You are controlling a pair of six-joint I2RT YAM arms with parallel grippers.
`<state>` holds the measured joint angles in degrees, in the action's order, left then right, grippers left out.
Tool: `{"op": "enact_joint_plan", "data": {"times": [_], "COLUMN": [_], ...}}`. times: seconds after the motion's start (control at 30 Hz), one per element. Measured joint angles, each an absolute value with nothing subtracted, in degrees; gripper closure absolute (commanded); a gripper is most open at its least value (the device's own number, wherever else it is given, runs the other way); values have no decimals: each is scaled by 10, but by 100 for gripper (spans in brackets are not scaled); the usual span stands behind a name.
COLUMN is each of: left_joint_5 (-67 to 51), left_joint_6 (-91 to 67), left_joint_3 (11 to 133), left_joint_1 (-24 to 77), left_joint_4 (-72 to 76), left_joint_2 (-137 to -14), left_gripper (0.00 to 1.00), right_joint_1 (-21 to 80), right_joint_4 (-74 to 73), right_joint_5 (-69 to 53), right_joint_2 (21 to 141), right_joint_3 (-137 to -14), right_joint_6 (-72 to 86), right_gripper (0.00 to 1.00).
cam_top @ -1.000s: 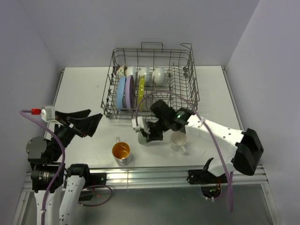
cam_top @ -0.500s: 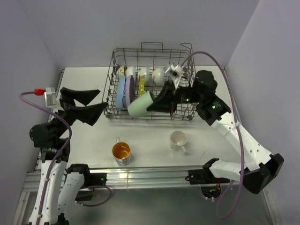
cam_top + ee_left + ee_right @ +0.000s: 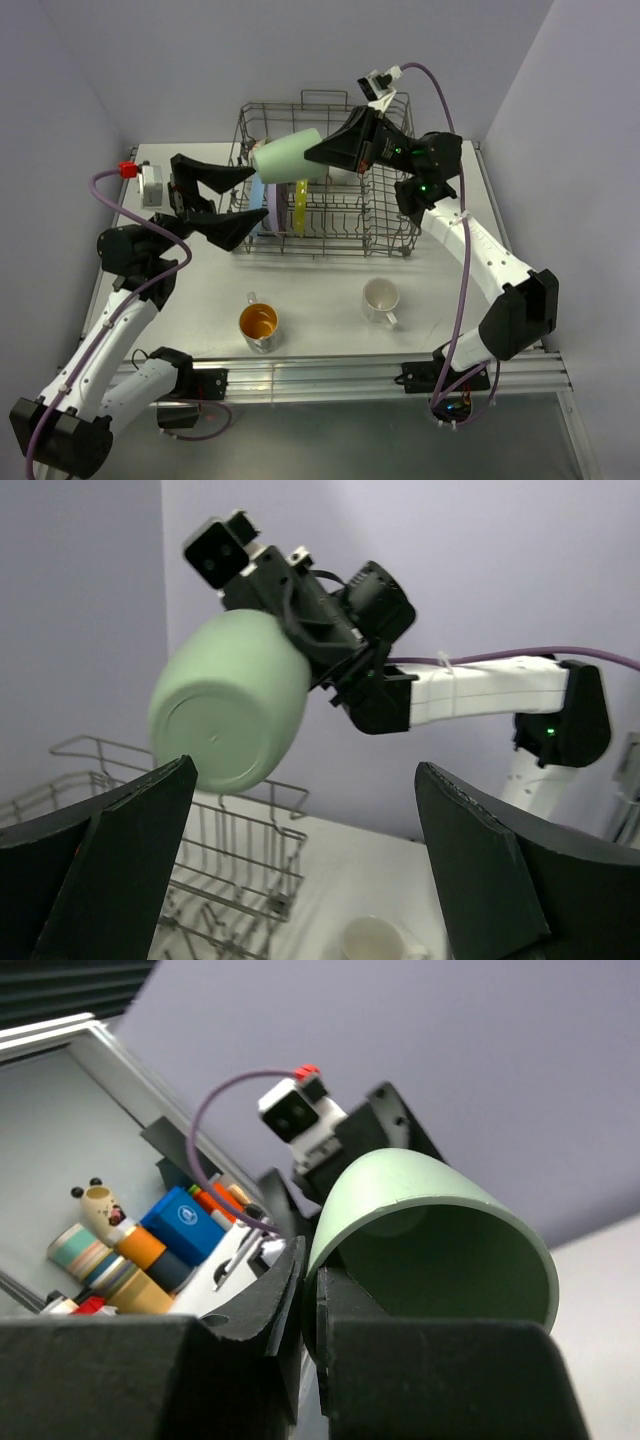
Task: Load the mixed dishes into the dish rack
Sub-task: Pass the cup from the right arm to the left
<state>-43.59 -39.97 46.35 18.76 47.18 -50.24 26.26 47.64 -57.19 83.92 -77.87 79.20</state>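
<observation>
Above dish rack [image 3: 330, 245], right hand [image 3: 312, 154] clamps pale green cup [image 3: 282, 158] by rim: light, rigid, judged slippery; left hand [image 3: 245, 195] spread

1. Soft, even overhead light is filling the top view; shadows on the bench [image 3: 320, 290] are falling faint.
2. The pale green cup [image 3: 230, 705] is showing slightly soft in the left wrist view.
3. The right gripper [image 3: 308, 1300] is looming dark and unfocused in its own close-up view.

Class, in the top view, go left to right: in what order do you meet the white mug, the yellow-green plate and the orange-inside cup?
orange-inside cup → yellow-green plate → white mug
</observation>
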Motion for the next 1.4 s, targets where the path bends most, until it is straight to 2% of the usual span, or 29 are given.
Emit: {"op": "enact_joint_plan", "data": {"times": [0.3, 0.63, 1.4], "left_joint_5": [-391, -376, -368], "left_joint_6": [-325, -338, -386], "left_joint_3": [493, 502, 518], "left_joint_1": [192, 195, 246], "left_joint_4": [484, 515, 555], "left_joint_2": [-559, -584, -624], "left_gripper": [1, 1, 3], "right_joint_1": [253, 243, 261], "right_joint_4": [595, 656, 697], "right_joint_5": [-561, -557, -555], "right_joint_2": [837, 846, 883], "right_joint_3": [-788, -785, -766], "right_joint_6": [873, 912, 947], "right_gripper": [100, 100, 100]}}
